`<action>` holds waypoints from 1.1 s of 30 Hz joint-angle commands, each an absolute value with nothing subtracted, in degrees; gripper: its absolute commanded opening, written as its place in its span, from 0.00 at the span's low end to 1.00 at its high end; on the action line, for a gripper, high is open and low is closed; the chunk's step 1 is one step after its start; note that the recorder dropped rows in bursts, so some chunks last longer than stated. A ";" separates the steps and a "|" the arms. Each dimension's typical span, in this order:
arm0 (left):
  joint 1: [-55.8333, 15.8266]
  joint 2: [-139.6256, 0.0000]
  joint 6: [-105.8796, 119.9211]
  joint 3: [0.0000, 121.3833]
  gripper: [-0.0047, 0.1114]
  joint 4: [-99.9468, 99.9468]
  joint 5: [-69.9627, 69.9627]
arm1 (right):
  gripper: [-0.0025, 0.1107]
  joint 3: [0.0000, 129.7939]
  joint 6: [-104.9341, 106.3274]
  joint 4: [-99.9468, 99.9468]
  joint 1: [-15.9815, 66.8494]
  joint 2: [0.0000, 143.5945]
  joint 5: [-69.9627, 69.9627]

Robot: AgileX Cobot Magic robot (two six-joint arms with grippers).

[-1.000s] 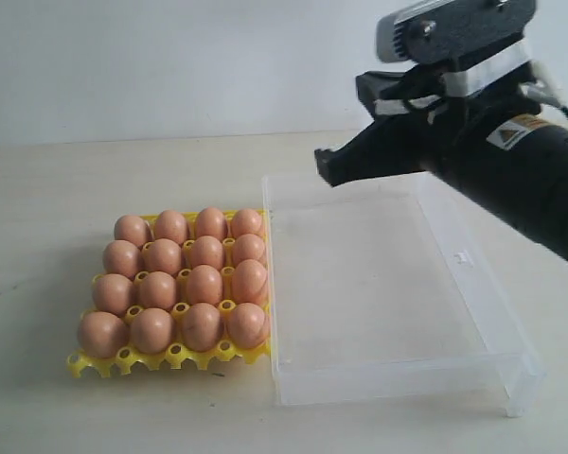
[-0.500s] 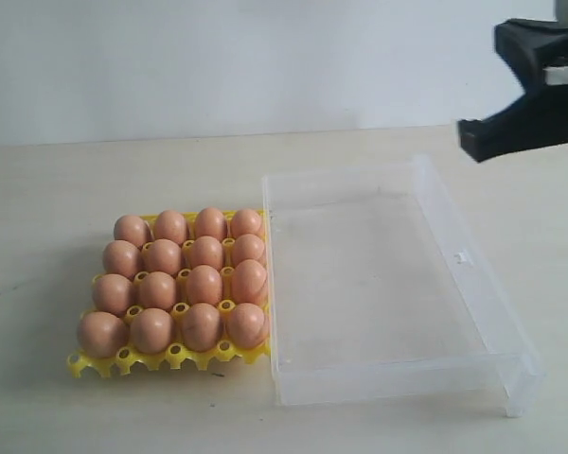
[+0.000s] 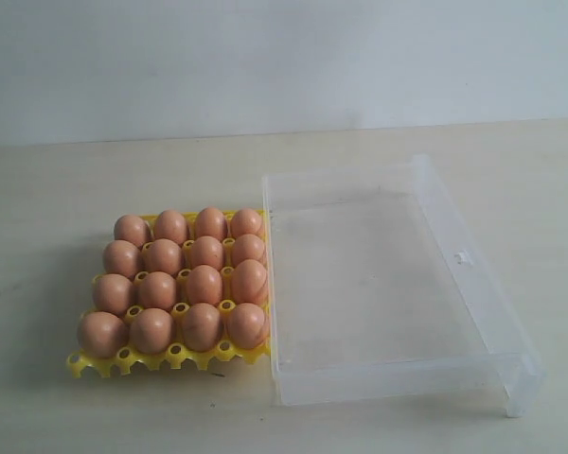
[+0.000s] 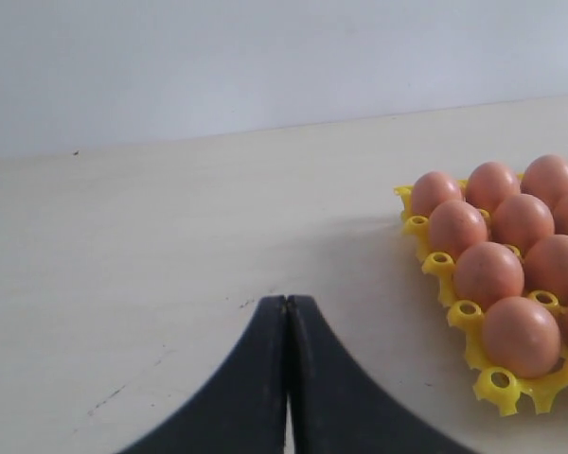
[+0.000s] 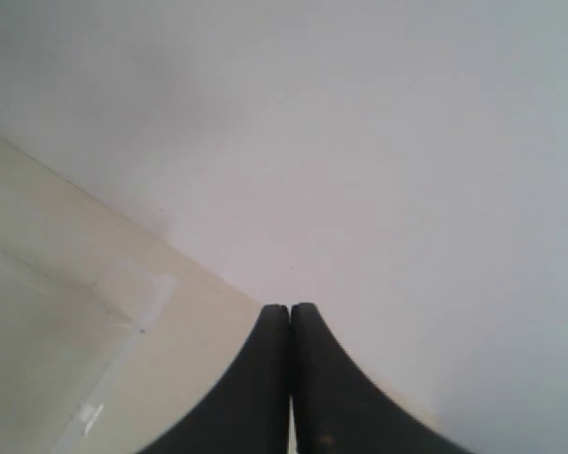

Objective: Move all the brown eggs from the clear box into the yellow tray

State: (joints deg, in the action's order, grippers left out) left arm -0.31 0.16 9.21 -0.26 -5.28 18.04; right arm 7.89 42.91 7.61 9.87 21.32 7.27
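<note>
On the worktop point(image 3: 47, 180), all sixteen brown eggs point(image 3: 182, 280) sit in the yellow tray point(image 3: 175, 357), just beside the clear box point(image 3: 398, 380), which looks empty. The left pincer point(image 4: 287, 307) is pressed fully closed on nothing, well above the table, left of the tray; the right pincer point(image 5: 290, 312) is closed and empty too, facing the wall point(image 5: 407, 142). Eggs should be light, smooth and brittle (thin shell, rounded, easy to squirt out), so I'd take one across its widest middle, from above, with a gentle squeeze.
</note>
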 commanded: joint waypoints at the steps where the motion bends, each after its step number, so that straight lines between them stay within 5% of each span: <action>1: -0.66 0.00 8.98 0.00 0.04 -5.56 17.84 | 0.02 2.47 43.42 6.91 7.74 12.12 5.65; 33: -0.66 0.00 8.98 0.00 0.04 -5.56 17.84 | 0.02 0.30 43.42 2.80 5.39 0.00 -9.37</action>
